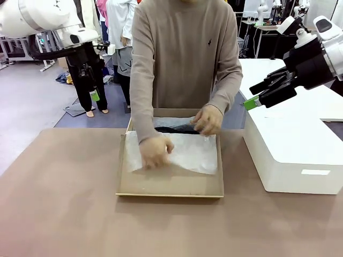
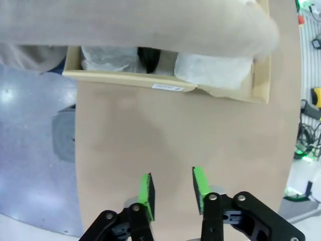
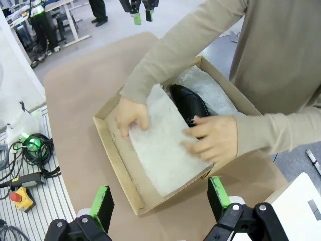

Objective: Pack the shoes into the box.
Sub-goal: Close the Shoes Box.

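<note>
The tan cardboard box [image 1: 170, 188] lies in the middle of the table, lined with white tissue paper [image 1: 190, 152]. A person's two hands press the tissue down inside it. One glossy black shoe [image 3: 188, 103] shows between the hands, partly covered by paper; the other shoe is hidden. The same shoe is a dark strip [image 1: 174, 129] in the front view. My left gripper [image 1: 95, 96] hangs open, high above the table's far left. In its wrist view the left gripper [image 2: 173, 188] holds nothing, with the box [image 2: 150, 80] far ahead. My right gripper [image 3: 160, 198] is open wide to the right of the box, empty.
A large smooth white block [image 1: 295, 155] stands on the table to the right of the box, under my right gripper [image 1: 251, 103]. The person stands at the far edge, both arms reaching into the box. Bare brown table [image 1: 59, 203] spreads left of and before the box.
</note>
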